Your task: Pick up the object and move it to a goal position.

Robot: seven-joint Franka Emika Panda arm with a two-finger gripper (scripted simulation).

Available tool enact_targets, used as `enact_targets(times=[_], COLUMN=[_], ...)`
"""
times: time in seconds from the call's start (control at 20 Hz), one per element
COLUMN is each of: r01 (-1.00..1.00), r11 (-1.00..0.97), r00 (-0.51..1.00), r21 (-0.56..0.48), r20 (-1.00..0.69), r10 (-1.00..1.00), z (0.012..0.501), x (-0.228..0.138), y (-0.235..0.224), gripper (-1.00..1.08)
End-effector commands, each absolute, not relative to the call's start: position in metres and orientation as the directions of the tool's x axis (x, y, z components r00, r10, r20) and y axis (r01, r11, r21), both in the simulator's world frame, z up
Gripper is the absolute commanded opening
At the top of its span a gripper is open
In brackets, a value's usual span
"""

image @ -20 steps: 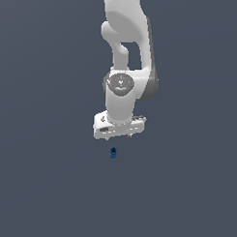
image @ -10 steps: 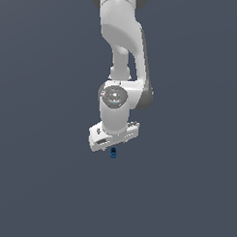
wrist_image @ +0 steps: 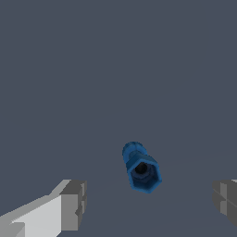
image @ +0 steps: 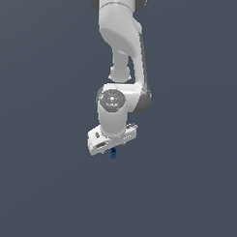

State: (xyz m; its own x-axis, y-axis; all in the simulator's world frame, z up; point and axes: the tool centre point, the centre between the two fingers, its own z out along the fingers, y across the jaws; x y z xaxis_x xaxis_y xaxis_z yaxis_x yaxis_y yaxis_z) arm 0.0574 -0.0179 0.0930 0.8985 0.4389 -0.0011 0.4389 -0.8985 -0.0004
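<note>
The white claw [image: 112,148] hangs low over the flat grey ground, and the little dark-blue object [image: 113,152] peeks out just beneath its body in the exterior view. On the wrist view the picture is clearer: the blue knobby piece [wrist_image: 141,169], a stubby cylinder with a faceted end and a dark hole in it, sits in the gap between the two grey fingertips [wrist_image: 74,204]. The jaws stand wide apart, one pad off to each side of the piece, neither touching it. The object lies a bit nearer the middle than either pad, so the line-up looks decent.

So where does the task stand? By my reading, the approach is about done: the claw brackets the piece. The grasp itself is not yet made, nothing is lifted, and the carry to the goal is all to come. No goal marker shows in either view, so I cannot say where that spot lies. Whether the fingertips are low enough to close on so small a piece I cannot tell.
</note>
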Motion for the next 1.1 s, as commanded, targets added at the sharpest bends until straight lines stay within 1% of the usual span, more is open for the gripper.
enact_targets(times=[0.0,0.5,0.8,0.85,1.05], r01=[0.439,0.443,0.444,0.444,0.444], r11=[-0.898,-0.896,-0.896,-0.896,-0.896], r00=[0.898,0.896,0.896,0.896,0.896], r21=[0.000,0.000,0.000,0.000,0.000], r20=[-0.001,0.000,0.000,0.000,0.000], r10=[0.439,0.443,0.444,0.444,0.444], z=[0.092,0.049,0.043,0.043,0.043], x=[0.057,0.057,0.058,0.058,0.058], y=[-0.018,-0.018,-0.018,-0.018,-0.018], gripper=[1.00,1.00,1.00,-1.00,-1.00])
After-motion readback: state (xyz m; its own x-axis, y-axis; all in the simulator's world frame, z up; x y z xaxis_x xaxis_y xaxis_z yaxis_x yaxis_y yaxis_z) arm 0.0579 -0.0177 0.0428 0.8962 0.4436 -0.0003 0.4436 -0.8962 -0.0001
